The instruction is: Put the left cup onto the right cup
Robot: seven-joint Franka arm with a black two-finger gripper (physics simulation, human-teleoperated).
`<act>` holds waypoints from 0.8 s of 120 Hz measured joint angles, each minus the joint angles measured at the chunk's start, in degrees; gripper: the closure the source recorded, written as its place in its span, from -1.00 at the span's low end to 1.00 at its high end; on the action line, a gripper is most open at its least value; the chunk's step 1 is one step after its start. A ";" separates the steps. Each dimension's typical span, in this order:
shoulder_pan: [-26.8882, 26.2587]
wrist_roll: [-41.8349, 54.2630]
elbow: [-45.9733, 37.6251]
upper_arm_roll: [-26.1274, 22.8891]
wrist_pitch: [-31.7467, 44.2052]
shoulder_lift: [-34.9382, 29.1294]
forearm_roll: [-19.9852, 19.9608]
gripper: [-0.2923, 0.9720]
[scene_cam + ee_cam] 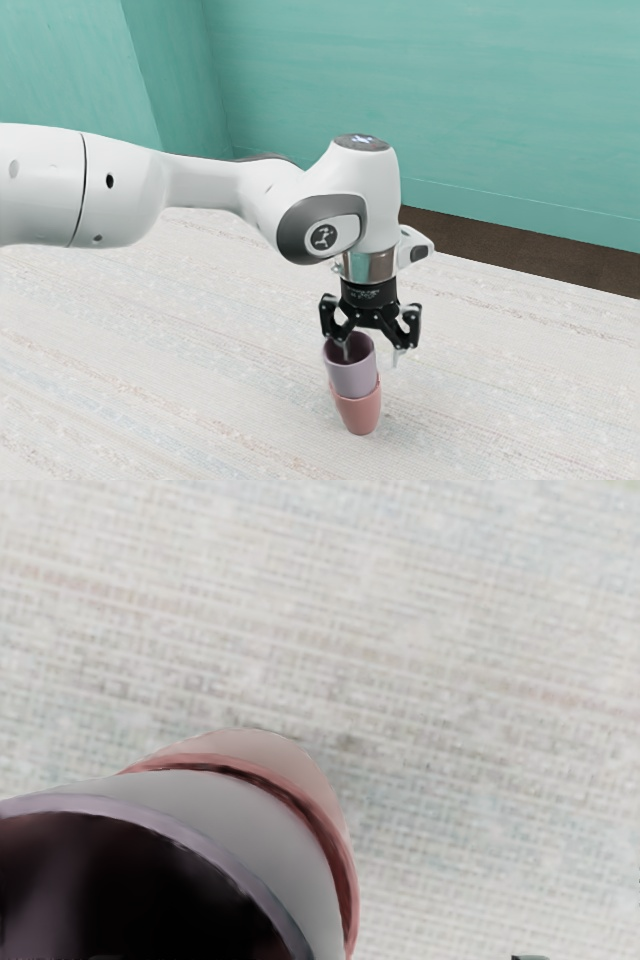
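The black two-finger claw is hanging just above a stack of two cups, its fingers spread apart. Directly under it, a tapered, smooth-walled mauve cup is sitting upright and nested inside a tapered, smooth-walled pink cup. The pink cup is standing on the pale woven-textured table.

One finger is reaching down at the mauve cup's rim, and the exterior view is not making clear whether it is touching. The other finger is hanging clear of the cup's wall, on the side toward the exterior view's right.

In the wrist view the mauve cup is lying right beneath the claw, its dark mouth cut off at the edge, so its inside is staying unreadable. Past it, the pink cup is showing as a rim and a strip of wall, its hollow covered by the mauve cup, with the table beyond.
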 joint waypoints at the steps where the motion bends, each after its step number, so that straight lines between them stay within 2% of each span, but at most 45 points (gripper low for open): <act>1: 0.00 0.01 0.00 0.00 0.01 -0.02 0.00 -0.31; 35: -0.04 0.18 -0.43 0.01 -0.64 -2.75 0.57 -0.48; 96: -1.63 0.76 -0.30 0.60 -3.92 -8.01 1.05 -0.53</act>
